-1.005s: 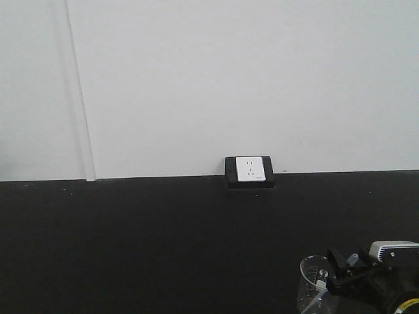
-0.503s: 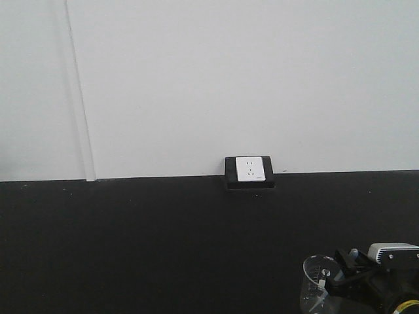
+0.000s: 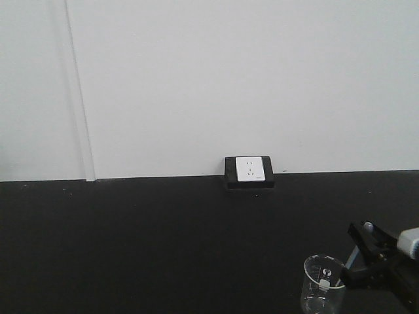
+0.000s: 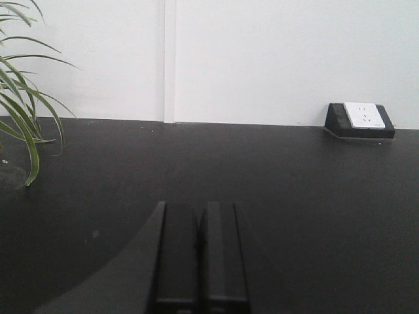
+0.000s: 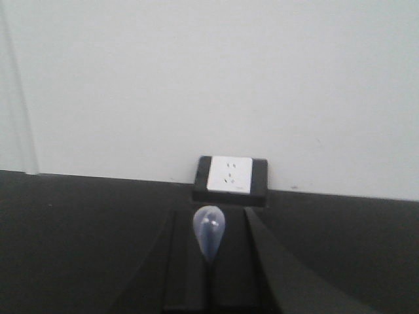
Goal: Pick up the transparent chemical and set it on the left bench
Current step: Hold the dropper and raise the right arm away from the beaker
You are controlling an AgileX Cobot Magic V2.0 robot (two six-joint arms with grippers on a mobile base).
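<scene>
The transparent chemical, a clear bluish pipette (image 5: 209,239), is pinched between the black fingers of my right gripper (image 5: 210,219), which is shut on it. Its bulb end sticks out past the fingertips. In the front view the right gripper (image 3: 360,252) hangs at the lower right, just right of and above the beaker, and the pipette (image 3: 367,227) slants upward in it. My left gripper (image 4: 201,210) is shut with nothing in it, low over the black worktop (image 4: 294,196). The left bench is out of view.
A small clear glass beaker (image 3: 321,284) with printed markings stands at the bottom right of the front view. A white wall socket in a black frame (image 3: 249,171) sits where the worktop meets the white wall. Green plant leaves (image 4: 23,111) hang at the far left.
My right gripper has risen and drawn back to the right, away from the beaker's rim, with the pipette in it. The beaker stays in place.
</scene>
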